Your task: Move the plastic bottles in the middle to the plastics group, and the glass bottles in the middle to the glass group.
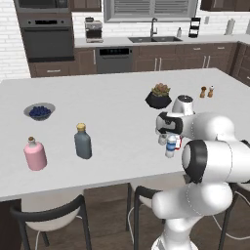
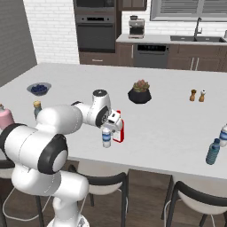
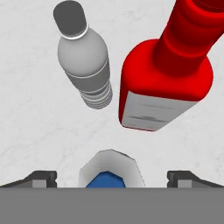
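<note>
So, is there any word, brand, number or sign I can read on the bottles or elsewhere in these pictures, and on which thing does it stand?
No text can be read anywhere.
Red bottle: white label with faint grey marks, too blurred to read.
Blue-label bottle: label shows colour alone, no letters.
Greyish bottle: grey label, no readable text.
Pink bottle and dark grey-blue bottle: no print visible.
Clear bottles at far right: too small to tell.

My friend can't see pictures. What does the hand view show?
The open gripper hangs over a bottle with a blue label, between its fingertips. Beyond stand a grey bottle and a red bottle on the white counter.
</note>
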